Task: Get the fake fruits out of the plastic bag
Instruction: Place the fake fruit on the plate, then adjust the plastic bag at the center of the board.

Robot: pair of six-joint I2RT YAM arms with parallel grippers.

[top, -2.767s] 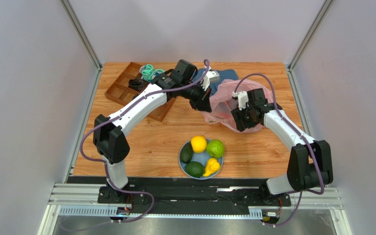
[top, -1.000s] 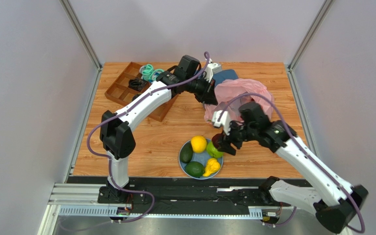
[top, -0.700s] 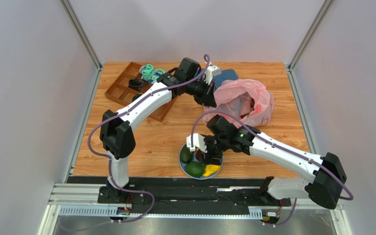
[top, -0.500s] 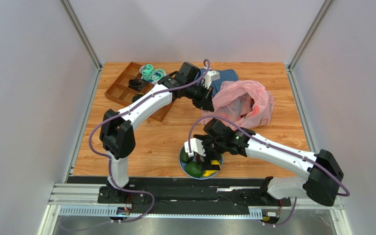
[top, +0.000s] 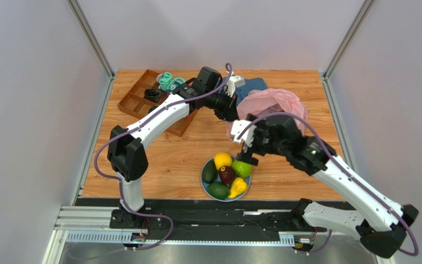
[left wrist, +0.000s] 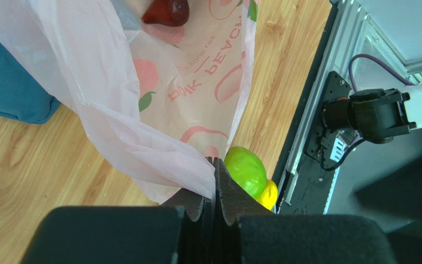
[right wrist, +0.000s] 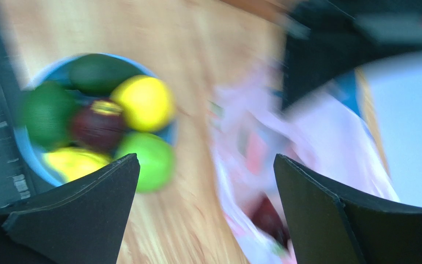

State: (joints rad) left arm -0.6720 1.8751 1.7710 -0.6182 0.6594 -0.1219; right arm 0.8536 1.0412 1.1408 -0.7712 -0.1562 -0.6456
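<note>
The pink plastic bag (top: 276,104) lies at the back right of the table. My left gripper (top: 231,114) is shut on its near edge, and the left wrist view shows the film pinched between the jaws (left wrist: 214,165). A dark red fruit (left wrist: 166,11) still lies inside the bag. The blue plate (top: 203,177) holds a yellow citrus (top: 222,160), a lime-green apple (top: 243,168), a dark red fruit (top: 227,175), two avocados (top: 209,172) and a yellow pear (top: 237,187). My right gripper (top: 250,154) hangs open and empty between plate and bag, its jaws wide (right wrist: 205,157).
A brown compartment tray (top: 139,99) stands at the back left with teal rolled socks (top: 168,81) in it. A dark blue cloth (top: 253,84) lies behind the bag. The right wrist view is blurred by motion.
My right gripper came down over the plate, opened and left a dark red fruit there. It has since lifted back toward the bag. The left gripper kept its hold on the bag.
</note>
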